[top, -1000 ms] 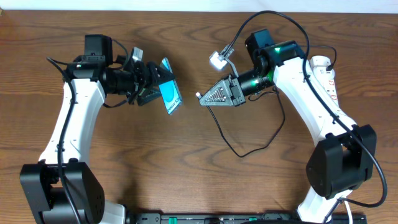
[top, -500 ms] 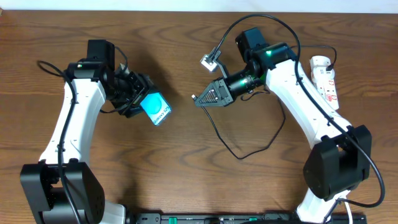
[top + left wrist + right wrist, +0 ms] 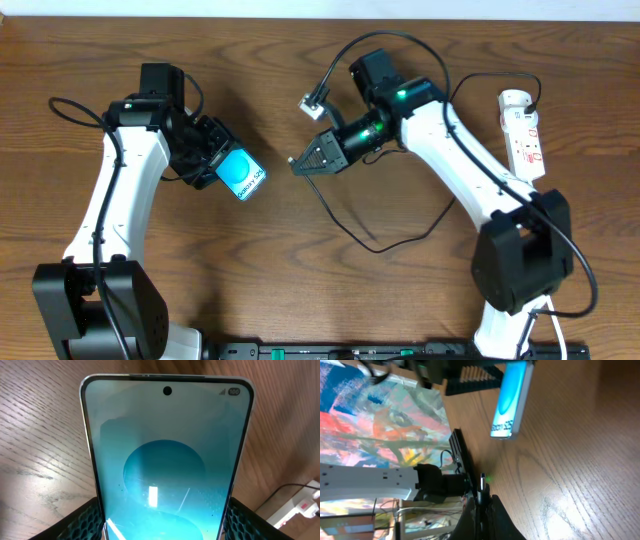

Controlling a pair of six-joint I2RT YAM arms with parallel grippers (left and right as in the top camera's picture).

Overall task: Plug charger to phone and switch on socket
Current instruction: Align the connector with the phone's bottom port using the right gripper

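The phone (image 3: 241,176), its screen lit cyan, is held off the table with my left gripper (image 3: 218,166) shut on its sides. In the left wrist view the phone (image 3: 167,460) fills the frame between the two black fingers (image 3: 80,522). My right gripper (image 3: 299,165) is shut on the charger's plug tip (image 3: 482,484), which points left at the phone (image 3: 510,399), a short gap away. The charger cable (image 3: 372,240) loops over the table beside the right arm. The socket (image 3: 523,133), a white power strip, lies at the far right.
The black cable runs from the loop under the right arm toward the power strip. A camera sits above the right wrist. The power strip's end (image 3: 300,509) shows beside the phone in the left wrist view.
My right arm has carried the plug tip leftward toward the phone. My left gripper has drawn the phone a little left and turned its screen more upward.
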